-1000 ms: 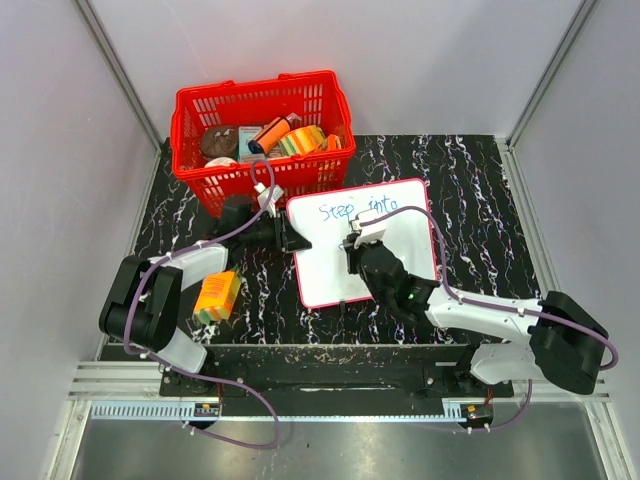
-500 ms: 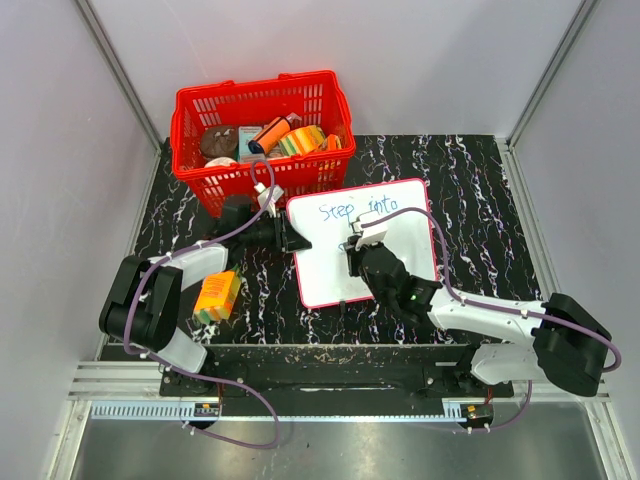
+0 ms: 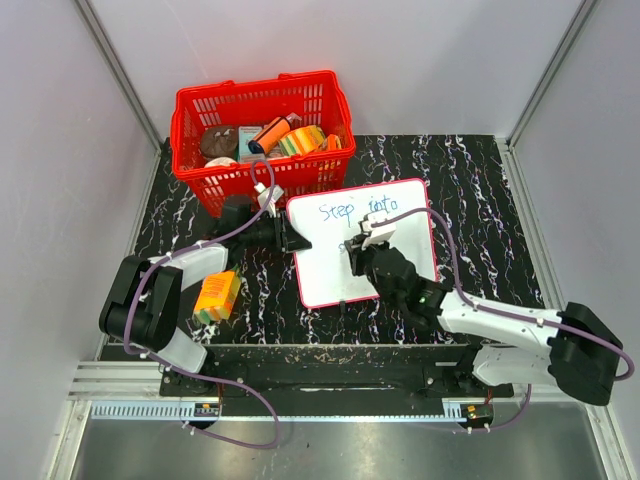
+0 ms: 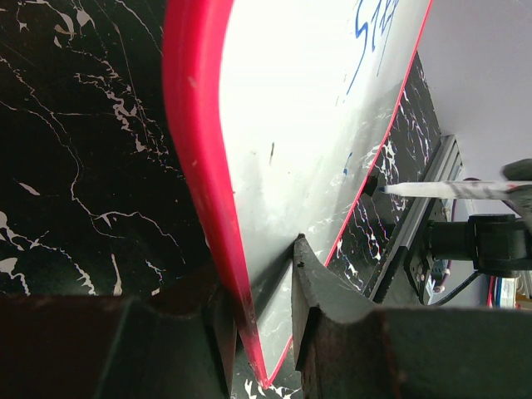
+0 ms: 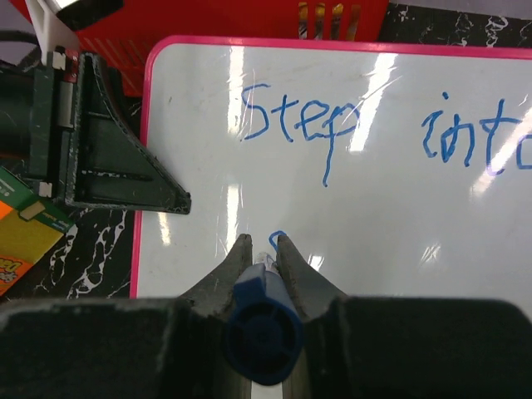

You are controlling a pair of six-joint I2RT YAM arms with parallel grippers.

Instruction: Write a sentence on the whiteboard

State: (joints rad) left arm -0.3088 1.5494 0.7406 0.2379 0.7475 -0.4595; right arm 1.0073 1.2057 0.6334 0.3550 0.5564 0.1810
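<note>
The whiteboard [image 3: 322, 268], white with a red frame, stands tilted on the black marbled table. Blue letters [image 5: 299, 125] on its top line read "Step into". My left gripper [image 3: 296, 240] is shut on the board's left edge; the left wrist view shows the red frame [image 4: 195, 141] pinched between the jaws [image 4: 258, 278]. My right gripper [image 5: 258, 241] is shut on a blue marker [image 5: 262, 328] over the board's middle [image 3: 362, 245]. The marker's tip is just off the board at a short blue stroke [image 5: 278, 236] under "Step". The marker also shows in the left wrist view [image 4: 432, 189].
A red basket [image 3: 190, 130] with several items stands behind the board at the table's back left. An orange box [image 3: 217, 296] lies left of the board, beside my left arm. Grey walls enclose the table on three sides.
My right gripper has risen slightly over the board, marker in it. The left gripper and the board have not moved.
</note>
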